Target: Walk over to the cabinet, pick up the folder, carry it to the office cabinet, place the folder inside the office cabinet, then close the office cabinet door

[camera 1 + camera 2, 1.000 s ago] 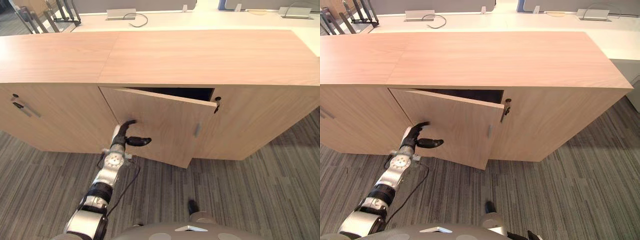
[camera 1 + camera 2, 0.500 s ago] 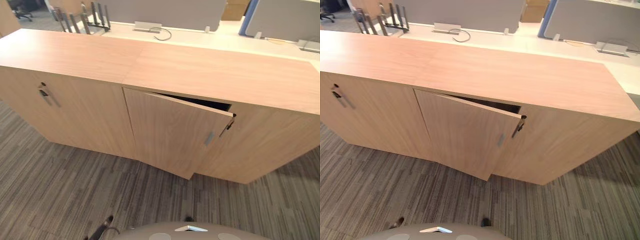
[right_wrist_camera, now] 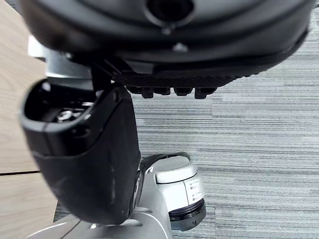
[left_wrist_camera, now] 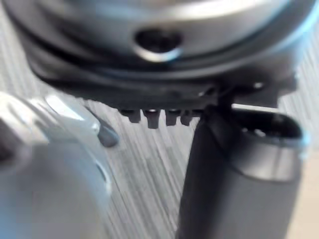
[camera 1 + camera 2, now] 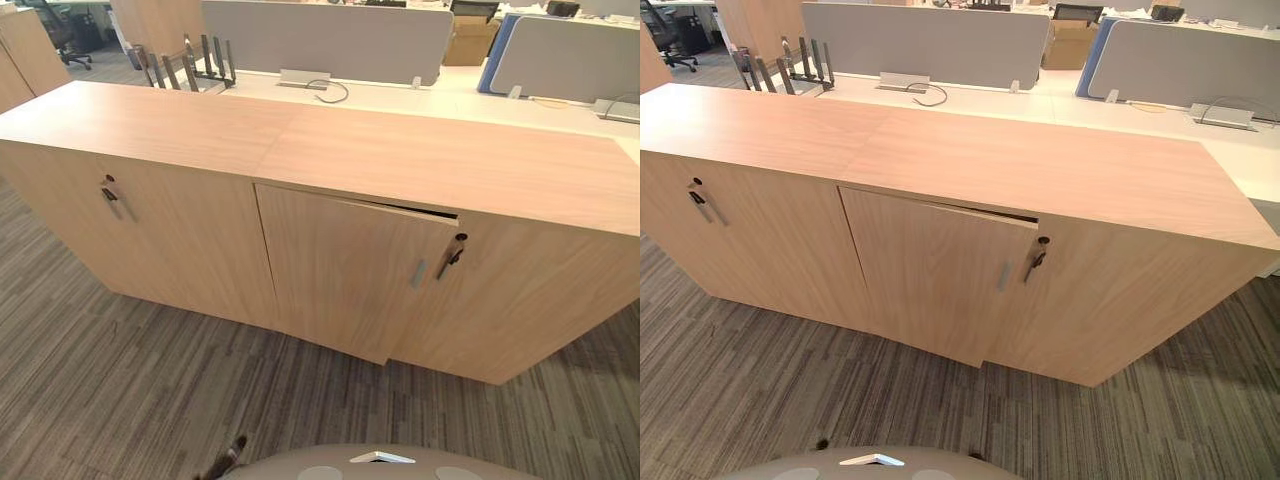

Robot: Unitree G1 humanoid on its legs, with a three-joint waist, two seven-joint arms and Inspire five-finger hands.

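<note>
Above striped grey carpet [image 5: 150, 380], flat wood-grain cabinet door [image 5: 340, 270] sits ajar.

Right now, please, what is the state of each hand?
Left hand: open, fingers relaxed, holding nothing.
Right hand: open, fingers relaxed, holding nothing.

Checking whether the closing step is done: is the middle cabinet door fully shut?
Not quite: the door is slightly ajar. A dark gap shows along its top, and its right edge juts forward.
</note>
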